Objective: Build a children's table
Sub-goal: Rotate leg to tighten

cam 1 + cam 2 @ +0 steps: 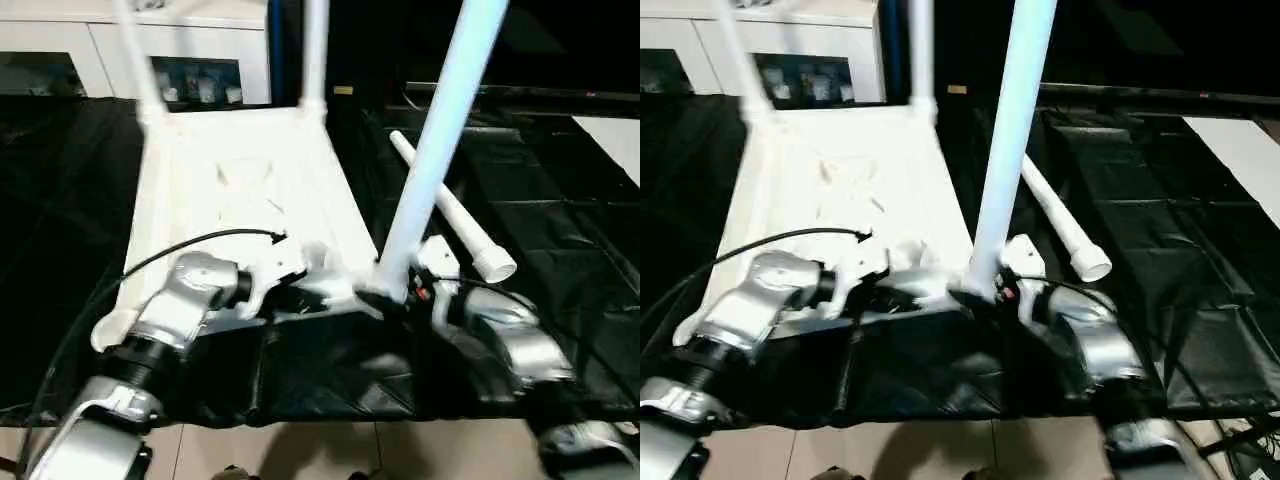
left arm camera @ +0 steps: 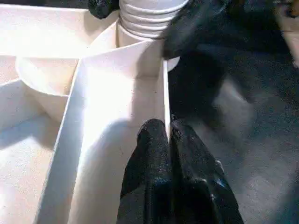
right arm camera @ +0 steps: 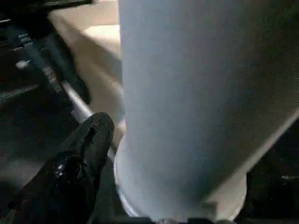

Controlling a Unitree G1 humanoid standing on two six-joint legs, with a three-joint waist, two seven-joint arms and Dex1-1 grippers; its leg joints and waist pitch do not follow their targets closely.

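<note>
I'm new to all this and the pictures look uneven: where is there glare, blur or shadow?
Left eye view: the upturned tabletop glares white, losing its ribs; the left gripper smears.
Left wrist view: soft shadow falls across the ribs.
Right wrist view: the near leg looms dim and out of focus.

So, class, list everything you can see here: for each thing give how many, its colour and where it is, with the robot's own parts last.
Tabletop: one, white, upside down on the sheet.
Fitted legs: three, white, upright in corner sockets, two far, one near.
Loose leg: one, white, lying on the sheet right of the top.
Sheet: one, black, under everything.
Cabinet: one, white, behind.
Left hand: black fingers pinching the top's edge rib.
Right hand: black, at the near leg's base.
</note>
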